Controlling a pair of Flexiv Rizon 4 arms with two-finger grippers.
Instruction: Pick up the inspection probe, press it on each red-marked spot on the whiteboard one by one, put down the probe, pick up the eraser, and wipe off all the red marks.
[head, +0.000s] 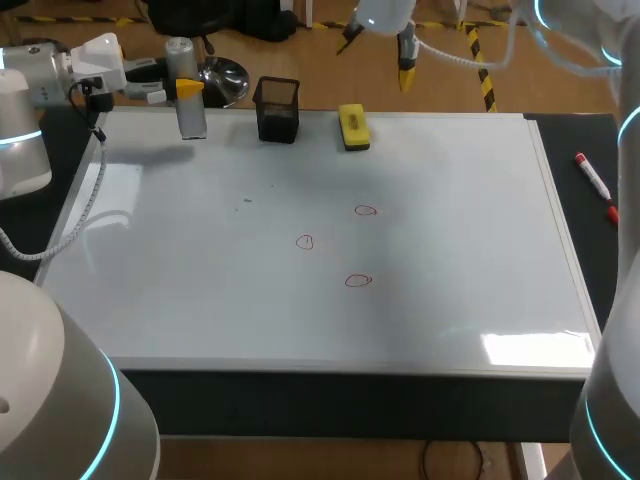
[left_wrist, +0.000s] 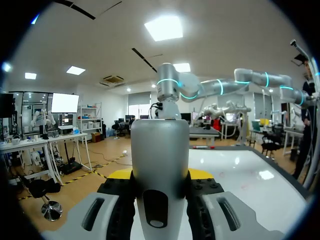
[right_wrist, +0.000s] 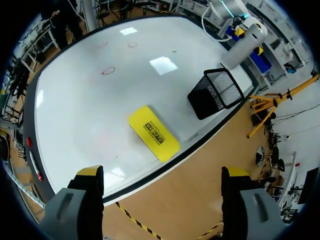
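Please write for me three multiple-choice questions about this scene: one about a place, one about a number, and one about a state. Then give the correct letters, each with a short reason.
1. Where does the yellow eraser lie?
A. On the whiteboard near its far edge, beside the black mesh holder
B. Inside the holder
C. At the near edge of the board

2. How many red marks are on the whiteboard?
A. Two
B. Three
C. Five

3. What is the state of the left gripper?
A. Open and empty
B. Shut on the inspection probe
C. Shut on the eraser

Answers:
1 A: the head view shows the eraser flat on the board, next to the holder at the far edge.
2 B: three small red circles sit near the middle of the board.
3 B: in the left wrist view both fingers press the silver probe from two sides.
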